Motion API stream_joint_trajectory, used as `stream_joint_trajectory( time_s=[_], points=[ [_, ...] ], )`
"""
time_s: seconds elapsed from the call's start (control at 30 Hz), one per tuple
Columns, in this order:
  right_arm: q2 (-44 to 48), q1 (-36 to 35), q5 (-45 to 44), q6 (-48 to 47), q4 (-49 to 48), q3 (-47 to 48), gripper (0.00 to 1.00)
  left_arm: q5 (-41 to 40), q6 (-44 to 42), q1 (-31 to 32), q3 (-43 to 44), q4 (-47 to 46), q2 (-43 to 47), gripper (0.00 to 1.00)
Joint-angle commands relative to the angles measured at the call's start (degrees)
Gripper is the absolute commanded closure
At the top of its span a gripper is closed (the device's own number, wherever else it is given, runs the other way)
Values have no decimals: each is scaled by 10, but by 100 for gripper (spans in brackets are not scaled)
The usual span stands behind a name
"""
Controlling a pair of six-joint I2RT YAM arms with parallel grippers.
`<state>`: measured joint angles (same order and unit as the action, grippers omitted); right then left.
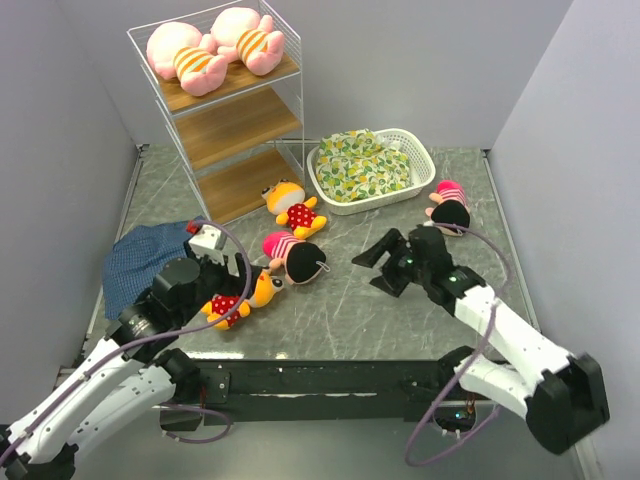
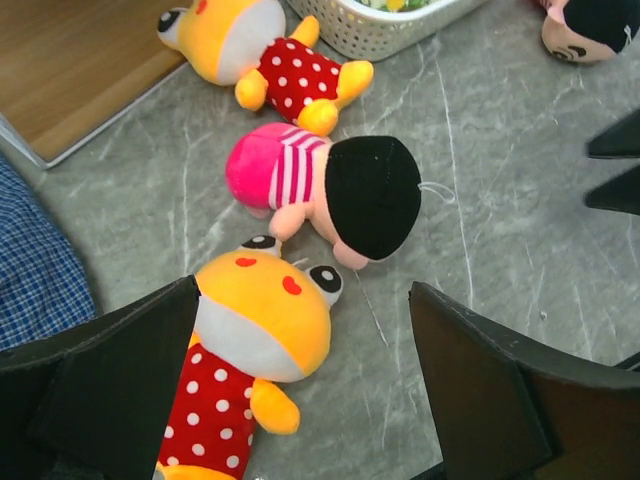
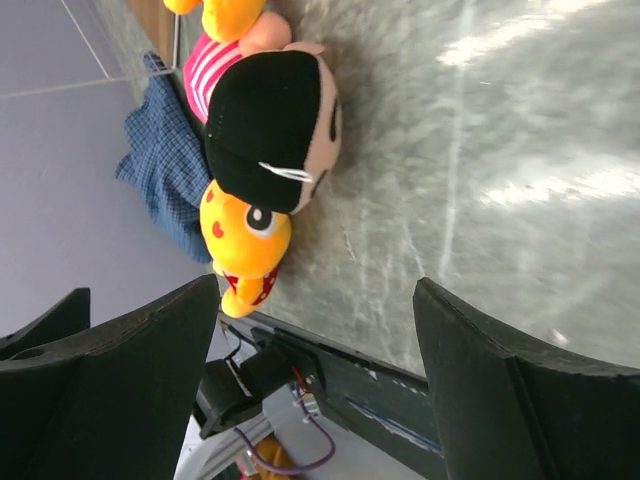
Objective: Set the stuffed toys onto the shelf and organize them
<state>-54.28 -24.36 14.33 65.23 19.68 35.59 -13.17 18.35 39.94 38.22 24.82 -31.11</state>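
Both pigs (image 1: 215, 50) sit atop the shelf (image 1: 240, 125); two orange animals (image 1: 293, 207) and two dolls (image 1: 293, 256) lie on the tabletop (image 1: 360, 315). Left tool (image 2: 303, 290) gapes above the nearer animal; right tool (image 3: 317, 285) spread, seemingly empty

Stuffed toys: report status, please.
Left end effector open by orange animal, doll close beside. Right end effector open. Two pigs on shelf; four toys on table.

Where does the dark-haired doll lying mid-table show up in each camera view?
Top external: the doll lies near the picture's centre, between the two arms.
Left wrist: the doll is in the upper middle, black hair to the right.
Right wrist: the doll is at upper left, black hair toward the camera.
Shared landmark: the orange-yellow animal beside its head.
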Motion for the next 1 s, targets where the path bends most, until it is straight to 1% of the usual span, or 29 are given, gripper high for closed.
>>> stream_joint_trajectory(
  time_s=[0.0,0.03,0.07,0.13,0.23,0.27,0.3,0.47,0.6,0.73,0.83,0.87,0.9,0.93,0.97],
  points=[
    [-77,-38,-25,42,-126,36,14,38,3,0,2,-34,-6,6],
    [-114,-51,-19,45,-137,47,14,44,2,0,2,-34,-9,5],
    [-133,-55,-17,46,-158,55,14,58,0,-1,2,-33,-11,4],
    [-186,-74,-18,46,-164,82,14,72,-1,-2,3,-33,-9,2],
    [-243,-88,-19,46,-174,112,14,89,-4,-4,0,-34,1,1],
    [-253,-97,-19,46,-185,118,14,90,-6,-4,0,-34,4,0],
    [-265,-100,-17,46,-192,121,15,95,-7,-4,-2,-34,9,3],
    [-311,-117,-23,69,-246,117,16,74,-3,-5,-3,-29,33,4],
    [-365,-127,-20,82,-243,127,16,66,-3,-5,-4,-28,43,4],
    [-400,-137,-18,76,-249,146,17,61,-4,-5,-4,-28,45,4],
    [-398,-138,-24,72,-264,135,27,57,-4,-5,-2,-26,42,4],
    [-392,-137,-28,69,-265,129,37,58,-5,-5,-1,-25,42,4],
    [-374,-138,-45,61,-264,120,44,58,-6,-5,-1,-25,40,4],
    [-363,-138,-55,55,-246,117,57,58,-6,-5,-1,-24,40,4],
    [-351,-138,-67,49,-234,114,64,59,-6,-5,0,-24,38,4]
  ],
)
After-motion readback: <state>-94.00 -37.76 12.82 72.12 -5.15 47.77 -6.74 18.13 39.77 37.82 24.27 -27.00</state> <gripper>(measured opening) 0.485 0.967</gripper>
